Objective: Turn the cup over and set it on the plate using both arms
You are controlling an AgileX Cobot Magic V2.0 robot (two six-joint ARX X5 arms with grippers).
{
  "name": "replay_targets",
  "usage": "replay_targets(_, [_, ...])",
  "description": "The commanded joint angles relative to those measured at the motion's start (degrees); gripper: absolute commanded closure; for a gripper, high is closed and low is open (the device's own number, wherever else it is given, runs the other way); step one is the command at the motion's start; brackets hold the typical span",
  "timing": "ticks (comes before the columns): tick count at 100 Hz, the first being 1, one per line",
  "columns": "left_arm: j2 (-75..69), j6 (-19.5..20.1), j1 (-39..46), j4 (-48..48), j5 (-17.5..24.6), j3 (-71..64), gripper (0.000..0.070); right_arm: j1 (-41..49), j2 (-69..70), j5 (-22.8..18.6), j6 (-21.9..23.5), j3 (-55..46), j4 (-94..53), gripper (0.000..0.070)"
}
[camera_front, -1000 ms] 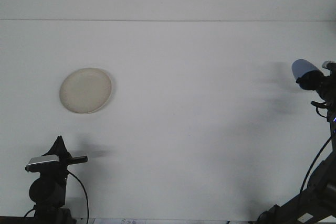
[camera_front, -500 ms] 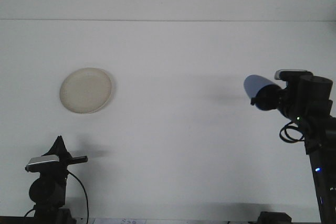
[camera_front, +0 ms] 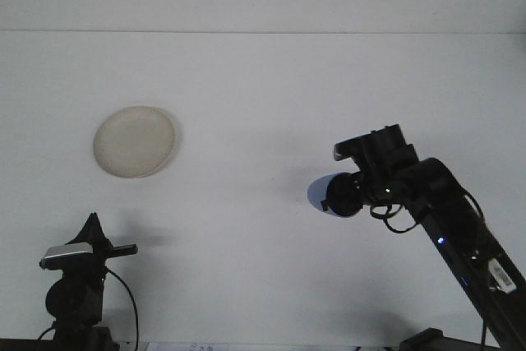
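Now — right pincer (camera_front: 345, 195) pinching blue cup (camera_front: 322, 196) | plate (camera_front: 134, 141) well apart — no legible writing

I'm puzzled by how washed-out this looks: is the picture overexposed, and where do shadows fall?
Front view: the white table is bright and nearly featureless; the arms read as dark silhouettes. Soft shadows lie right of the plate and of the left tool. The blue cup looks slightly soft.

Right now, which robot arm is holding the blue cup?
The right arm's gripper, out over mid-table, carries the blue cup. The left gripper holds nothing.
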Motion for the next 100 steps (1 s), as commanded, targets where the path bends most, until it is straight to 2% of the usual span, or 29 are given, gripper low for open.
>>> replay_targets(1, [-0.1, 0.5, 0.0, 0.7, -0.1, -1.1, 0.0686, 2.4, 3.1, 0.8, 0.6, 2.6, -0.9, 0.0696])
replay_targets(27, [-0.1, 0.5, 0.0, 0.6, -0.1, -1.1, 0.0686, 10.4, 14.3, 4.9, 0.0, 9.8, -5.7, 0.0696])
replay_targets(62, [-0.1, 0.5, 0.0, 0.7, -0.1, -1.1, 0.0686, 16.5, 24.1, 4.9, -0.9, 11.6, -5.2, 0.0696])
replay_targets(100, [-0.1, 0.5, 0.0, 0.6, -0.1, -1.1, 0.0686, 20.0, 28.1, 5.0, -1.1, 11.5, -2.7, 0.0696])
